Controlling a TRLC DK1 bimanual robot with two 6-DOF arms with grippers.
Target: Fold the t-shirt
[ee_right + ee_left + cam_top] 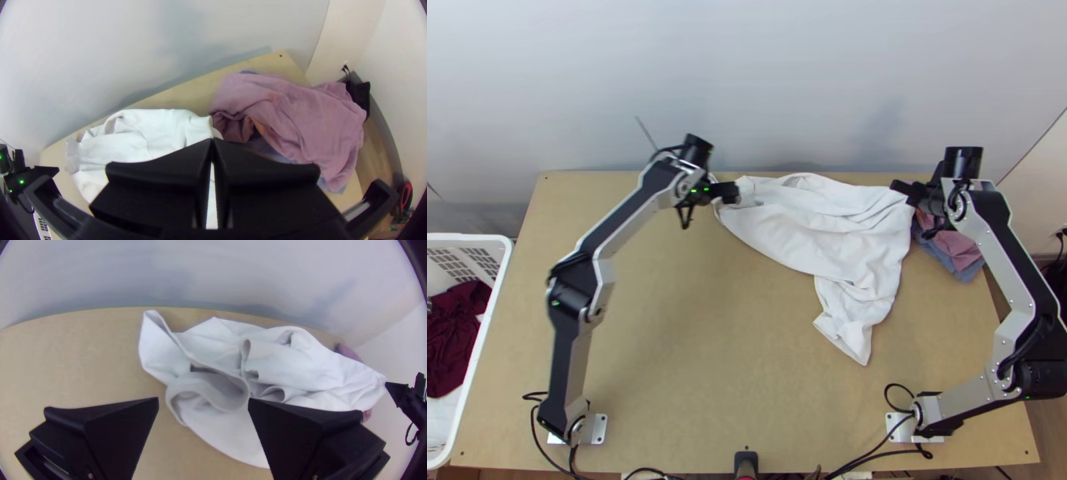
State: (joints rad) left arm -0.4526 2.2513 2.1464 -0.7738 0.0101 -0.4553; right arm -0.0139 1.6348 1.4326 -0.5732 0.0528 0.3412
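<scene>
While the right gripper [901,189] has its jaws closed on the white t-shirt's [827,232] right corner, the left gripper's [734,192] jaws stand open near its left end; bunched and creased, it lies across the surface's [675,352] far side; one part trails nearward.

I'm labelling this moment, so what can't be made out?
Which T-shirt opening is the collar: bunched folds, left wrist view.
Cloth gripped by the right claw: behind its fingers, right wrist view.
Blue-grey cloth's middle: under the pink cloth, right wrist view.
Basket's left side: cut off by the top view's edge.
</scene>
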